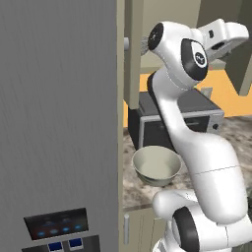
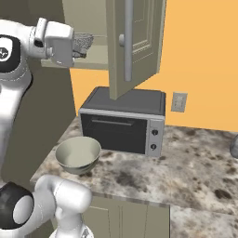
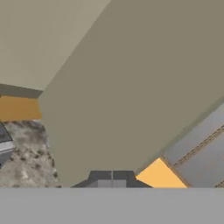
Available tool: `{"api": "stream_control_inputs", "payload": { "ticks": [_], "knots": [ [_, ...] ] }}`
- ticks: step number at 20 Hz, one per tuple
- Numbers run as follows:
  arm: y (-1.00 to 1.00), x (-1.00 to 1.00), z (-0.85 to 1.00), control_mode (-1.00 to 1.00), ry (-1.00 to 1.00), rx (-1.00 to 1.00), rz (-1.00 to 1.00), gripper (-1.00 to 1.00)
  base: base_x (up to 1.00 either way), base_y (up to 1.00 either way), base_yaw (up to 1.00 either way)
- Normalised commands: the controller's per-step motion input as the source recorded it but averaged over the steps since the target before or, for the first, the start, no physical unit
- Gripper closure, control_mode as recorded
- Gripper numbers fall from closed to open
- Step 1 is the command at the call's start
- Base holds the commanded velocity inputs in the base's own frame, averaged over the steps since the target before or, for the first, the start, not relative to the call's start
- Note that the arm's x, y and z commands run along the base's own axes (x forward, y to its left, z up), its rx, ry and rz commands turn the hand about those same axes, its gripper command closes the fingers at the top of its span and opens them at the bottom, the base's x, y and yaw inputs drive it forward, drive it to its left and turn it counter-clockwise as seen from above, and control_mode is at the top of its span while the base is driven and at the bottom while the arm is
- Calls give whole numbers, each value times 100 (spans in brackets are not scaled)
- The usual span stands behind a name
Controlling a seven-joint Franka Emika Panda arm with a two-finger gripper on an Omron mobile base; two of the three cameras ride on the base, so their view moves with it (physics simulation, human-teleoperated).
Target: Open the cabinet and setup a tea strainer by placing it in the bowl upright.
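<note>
The cabinet (image 2: 93,18) hangs above the counter with its door (image 2: 135,42) swung open, the long grey bar handle (image 2: 128,37) facing me. The tea strainer (image 2: 84,42), a small grey mesh basket, rests on the cabinet's shelf and peeks out behind the arm (image 1: 144,46). My gripper (image 2: 79,54) is raised to shelf height, nearer to me than the strainer and apart from it. In the hand view its fingertips (image 3: 112,178) are shut together with nothing between them. The pale bowl (image 2: 77,154) stands upright on the counter in front of the oven (image 1: 156,165).
A black oven (image 2: 123,123) sits on the speckled counter (image 2: 190,162) under the open door. A tall grey appliance front (image 1: 59,113) walls off the left side. A wall outlet (image 2: 179,102) is on the orange wall, and lower cabinet doors (image 2: 121,218) run beneath the counter.
</note>
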Motion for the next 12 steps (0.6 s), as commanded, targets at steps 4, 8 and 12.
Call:
{"api": "stream_control_inputs", "payload": {
  "ticks": [4, 8, 12],
  "knots": [
    [-5, 92, -1, -100, 16, -3, -1, 100, 0, 0, 0],
    [-71, 56, -16, -100, 16, -8, -15, 100, 0, 0, 0],
    [-82, 22, -25, -100, 10, -6, -16, 100, 0, 0, 0]
  ]
}}
